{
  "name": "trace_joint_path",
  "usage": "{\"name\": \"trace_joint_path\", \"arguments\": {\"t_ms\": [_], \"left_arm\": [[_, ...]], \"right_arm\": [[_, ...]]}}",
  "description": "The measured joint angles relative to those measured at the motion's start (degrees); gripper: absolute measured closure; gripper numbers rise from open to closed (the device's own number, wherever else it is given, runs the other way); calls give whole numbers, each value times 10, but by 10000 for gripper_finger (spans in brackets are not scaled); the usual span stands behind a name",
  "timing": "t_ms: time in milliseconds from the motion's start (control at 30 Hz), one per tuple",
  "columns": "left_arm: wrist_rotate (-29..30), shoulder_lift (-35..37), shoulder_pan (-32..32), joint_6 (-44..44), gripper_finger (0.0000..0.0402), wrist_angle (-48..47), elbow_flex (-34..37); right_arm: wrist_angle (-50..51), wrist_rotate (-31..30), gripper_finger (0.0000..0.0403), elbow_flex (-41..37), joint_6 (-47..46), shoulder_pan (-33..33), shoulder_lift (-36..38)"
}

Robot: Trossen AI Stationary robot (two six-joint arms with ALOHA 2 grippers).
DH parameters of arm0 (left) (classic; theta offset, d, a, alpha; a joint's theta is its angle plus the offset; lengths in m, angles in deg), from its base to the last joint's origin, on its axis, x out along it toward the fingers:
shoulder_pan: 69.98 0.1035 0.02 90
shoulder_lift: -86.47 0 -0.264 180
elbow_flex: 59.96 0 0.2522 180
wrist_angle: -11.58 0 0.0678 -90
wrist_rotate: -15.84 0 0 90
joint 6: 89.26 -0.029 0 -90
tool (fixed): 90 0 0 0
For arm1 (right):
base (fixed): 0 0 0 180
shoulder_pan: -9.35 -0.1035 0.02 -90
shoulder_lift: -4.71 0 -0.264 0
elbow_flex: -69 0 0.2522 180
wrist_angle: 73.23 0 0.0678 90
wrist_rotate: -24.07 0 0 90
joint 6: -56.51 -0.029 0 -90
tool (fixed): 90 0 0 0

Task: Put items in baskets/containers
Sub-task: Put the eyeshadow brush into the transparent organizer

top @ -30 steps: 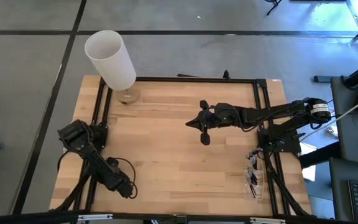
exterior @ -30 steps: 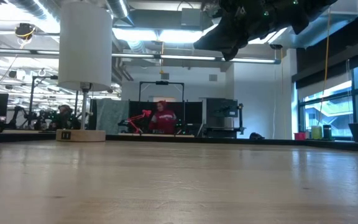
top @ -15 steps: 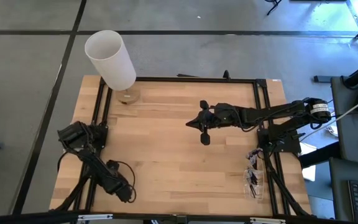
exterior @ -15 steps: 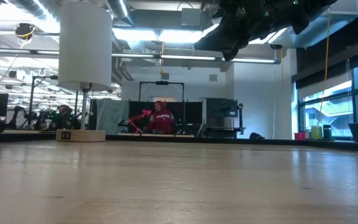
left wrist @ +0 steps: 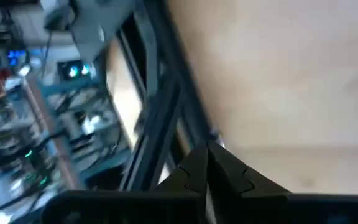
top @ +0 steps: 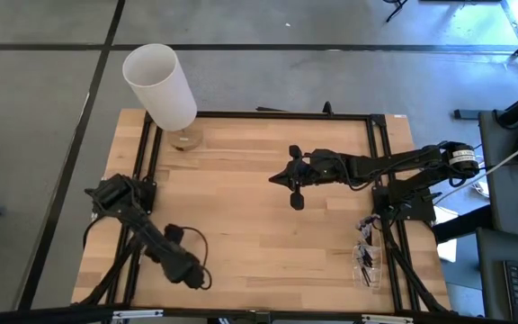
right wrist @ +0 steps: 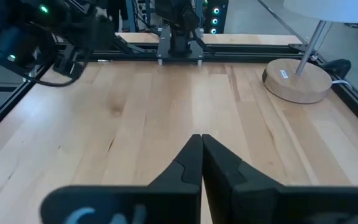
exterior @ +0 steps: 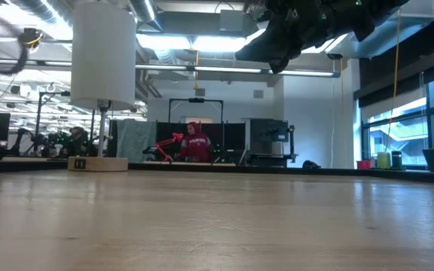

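Observation:
A small clear holder (top: 365,261) with several dark thin brushes in it sits by the right frame rail, near the table's front right corner. My left gripper (top: 198,277) is low over the table's near left part, shut and empty; its fingers show closed in the left wrist view (left wrist: 209,163). My right gripper (top: 274,178) hovers high over the middle of the table, shut and empty, pointing toward the table's left (right wrist: 201,144). In the low view it hangs at the top of the picture (exterior: 273,45).
A lamp with a tall white shade (top: 158,85) and a round wooden base (top: 185,139) stands at the far left corner. A black frame rail (top: 142,171) runs around the wooden table top (top: 241,225). A person in red (exterior: 195,143) is far behind the table.
My left gripper has swung toward the table's right along the near edge, staying shut. My right arm has kept still.

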Motion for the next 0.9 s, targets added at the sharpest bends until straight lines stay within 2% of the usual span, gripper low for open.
{"name": "trace_joint_path", "arguments": {"t_ms": [167,267,433,600,733,900], "left_arm": [[-106,1,-11,-49,398,107,65],[-142,1,-15,-82,398,163,99],[-179,2,-8,-120,398,206,143],[-227,2,-14,-121,398,233,165],[-254,2,-18,-100,398,291,165],[-251,3,-33,-45,398,376,165]], "right_arm": [[0,5,396,0,2,0,0],[0,5,396,0,2,0,0],[0,6,396,0,2,0,0],[0,6,396,0,3,0,0],[0,6,396,0,5,0,0],[0,10,396,0,5,0,0]]}}
